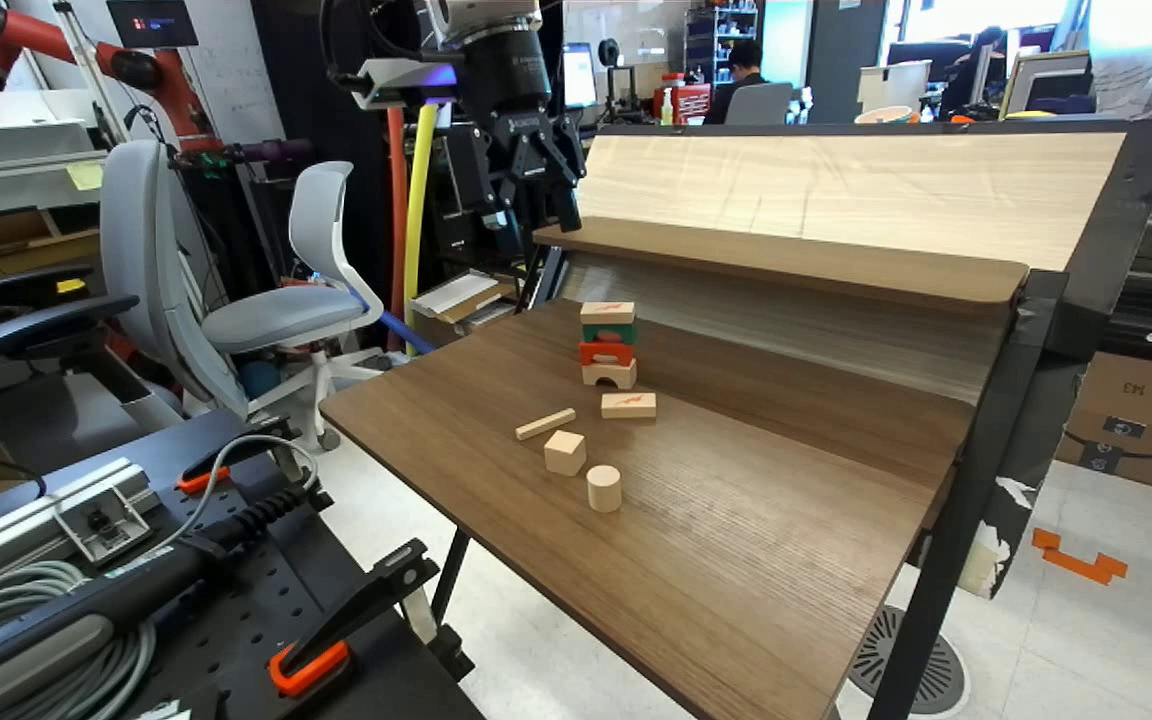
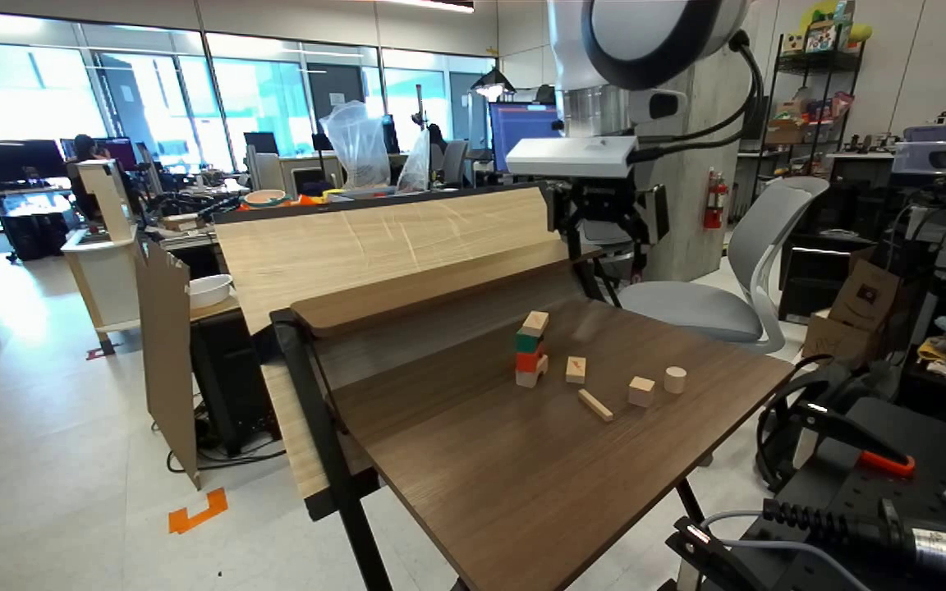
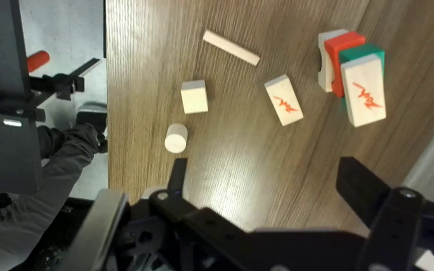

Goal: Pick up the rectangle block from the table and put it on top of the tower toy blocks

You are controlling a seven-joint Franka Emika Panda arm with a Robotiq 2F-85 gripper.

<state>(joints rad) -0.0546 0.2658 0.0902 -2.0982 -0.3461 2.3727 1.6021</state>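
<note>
The rectangular block on the table is pale wood with a red mark on top; it lies flat beside the tower in both exterior views (image 1: 628,405) (image 2: 576,369) and the wrist view (image 3: 284,101). The tower of toy blocks (image 1: 607,356) (image 2: 528,359) stands upright: a pale arch at the bottom, then a red block, a green block (image 3: 364,52) and a pale red-marked block on top (image 3: 364,90). My gripper (image 1: 538,215) (image 2: 607,258) hangs high above the brown table (image 1: 736,540). In the wrist view its black fingers (image 3: 264,162) are wide apart with nothing between them.
A thin pale strip (image 1: 545,424), a pale cube (image 1: 565,453) and a pale cylinder (image 1: 604,489) lie near the block. A wooden shelf (image 1: 786,262) with a slanted panel runs along the table's back, behind the tower. Grey chairs (image 1: 286,310) stand beyond the table's side.
</note>
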